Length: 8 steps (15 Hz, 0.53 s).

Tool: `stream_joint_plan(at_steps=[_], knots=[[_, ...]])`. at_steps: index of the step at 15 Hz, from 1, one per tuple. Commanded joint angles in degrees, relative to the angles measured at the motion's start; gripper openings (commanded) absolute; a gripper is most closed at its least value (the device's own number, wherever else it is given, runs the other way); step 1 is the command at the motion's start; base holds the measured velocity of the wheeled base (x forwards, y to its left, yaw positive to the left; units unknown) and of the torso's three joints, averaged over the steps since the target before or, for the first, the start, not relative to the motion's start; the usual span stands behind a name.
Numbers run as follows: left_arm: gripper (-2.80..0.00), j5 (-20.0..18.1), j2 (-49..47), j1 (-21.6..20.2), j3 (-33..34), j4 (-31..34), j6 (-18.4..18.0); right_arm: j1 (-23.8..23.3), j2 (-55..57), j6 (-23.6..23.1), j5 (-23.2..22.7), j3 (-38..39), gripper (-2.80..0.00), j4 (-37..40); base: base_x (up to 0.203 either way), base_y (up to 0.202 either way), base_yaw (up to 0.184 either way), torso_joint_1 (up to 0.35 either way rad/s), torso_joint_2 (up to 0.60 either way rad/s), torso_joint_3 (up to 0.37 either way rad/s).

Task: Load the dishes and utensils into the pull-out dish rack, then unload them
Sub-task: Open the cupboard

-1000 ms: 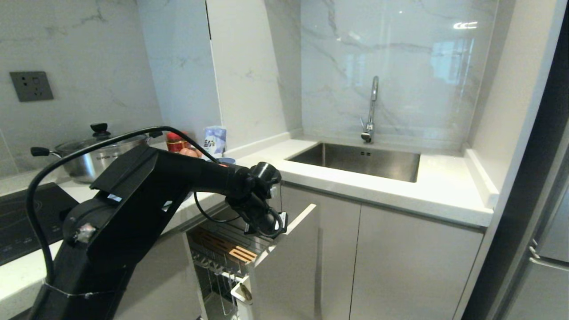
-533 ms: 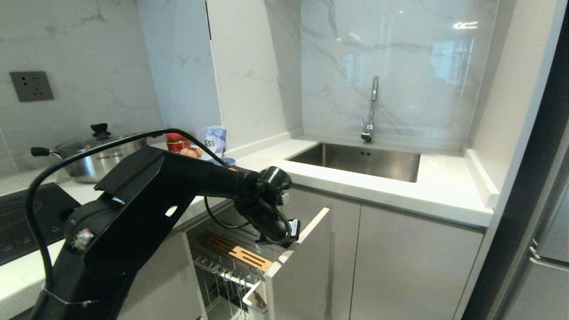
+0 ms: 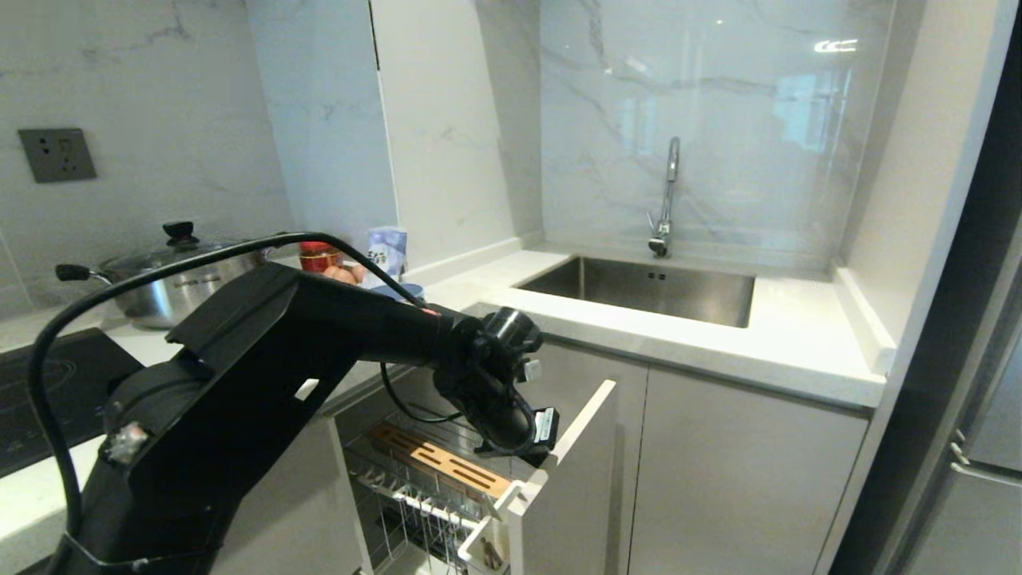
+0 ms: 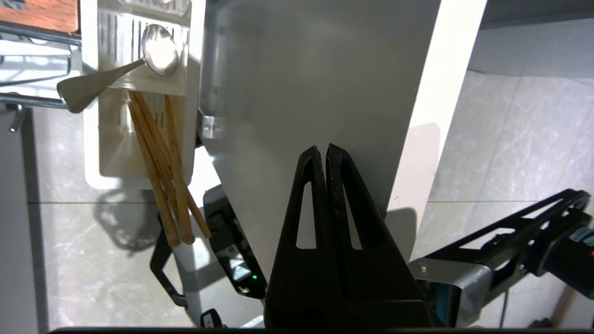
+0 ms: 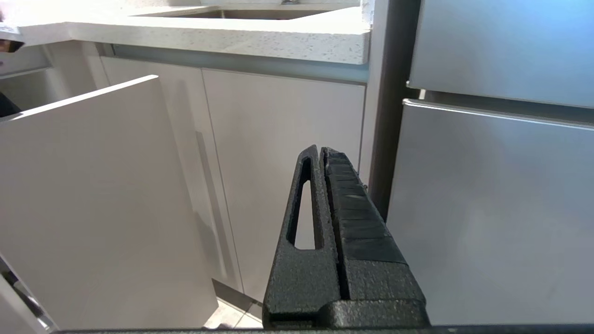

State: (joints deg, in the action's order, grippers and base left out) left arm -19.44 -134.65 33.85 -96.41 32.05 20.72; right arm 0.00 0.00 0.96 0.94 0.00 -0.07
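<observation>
With its fingers [image 4: 320, 155] pressed together and empty behind the rack's front panel [image 4: 297, 83], the left gripper [image 3: 541, 447] is nearer the chopsticks [image 4: 162, 171], which lie lengthwise beside them.

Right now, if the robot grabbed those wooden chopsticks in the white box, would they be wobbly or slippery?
Probably stiff and light: the chopsticks look like thin, straight wooden sticks. They lean loosely and stick out past the rim of the white box, so they would likely slide or fan apart. Pinching all of them together may be hard.
</observation>
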Motion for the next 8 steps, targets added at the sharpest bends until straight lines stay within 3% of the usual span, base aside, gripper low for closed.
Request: stream_joint_plan(at_steps=[1, 8], knots=[[-2.80, -0.3, 0.7, 0.7, 0.3, 0.1, 0.2, 0.0, 0.0, 0.0, 0.0, 0.0, -2.80, 0.0, 0.000, 0.000, 0.000, 0.000, 0.00, 0.000], [-2.80, -0.2, 1.1, 1.5, 1.0, 0.0, 0.1, 0.0, 0.0, 0.0, 0.0, 0.1, -2.80, 0.0, 0.000, 0.000, 0.000, 0.000, 0.00, 0.000]])
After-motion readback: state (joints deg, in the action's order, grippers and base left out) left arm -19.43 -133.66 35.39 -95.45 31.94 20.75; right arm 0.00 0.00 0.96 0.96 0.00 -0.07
